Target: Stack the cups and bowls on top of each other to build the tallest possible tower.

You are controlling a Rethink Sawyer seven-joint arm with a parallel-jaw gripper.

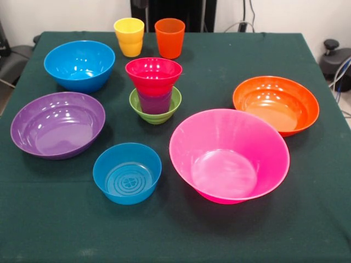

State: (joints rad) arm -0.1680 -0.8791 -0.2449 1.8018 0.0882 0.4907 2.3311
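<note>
In the front view a small tower stands mid-table: a green bowl [155, 111] holds a purple cup [155, 101], and a red bowl [153, 74] sits on the cup. A yellow cup [129, 36] and an orange cup [170, 38] stand upright side by side at the far edge. Around the tower lie a mid-sized blue bowl [80, 65], a purple bowl [57, 124], a small blue bowl [127, 172], a large pink bowl [228, 155] and an orange bowl [276, 104]. No gripper or arm shows.
The table has a dark green cloth [307, 60]. The robot's dark pedestal [173, 11] stands behind the far edge. A black object [335, 57] sits off the table at the right, and cables hang at the back right.
</note>
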